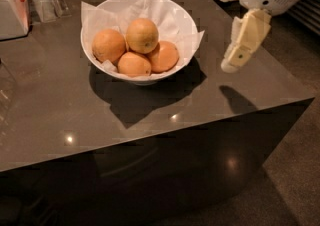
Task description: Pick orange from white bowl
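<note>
The white bowl (144,78) stands at the back middle of the dark table, lined with crinkled white paper (96,15). It holds several oranges. The orange (142,35), paler and more yellow-tan, lies on top of three deeper orange fruits (108,45). My gripper (226,29) hangs above the table's right part, to the right of the bowl and apart from it. Its cream fingers (243,42) are spread open and hold nothing. Its shadow falls on the table below it.
A boxy white appliance (12,12) and a clear holder (48,4) stand at the table's back left. The dark glossy table (75,115) ends in a front edge and a right corner, with floor (295,180) beyond.
</note>
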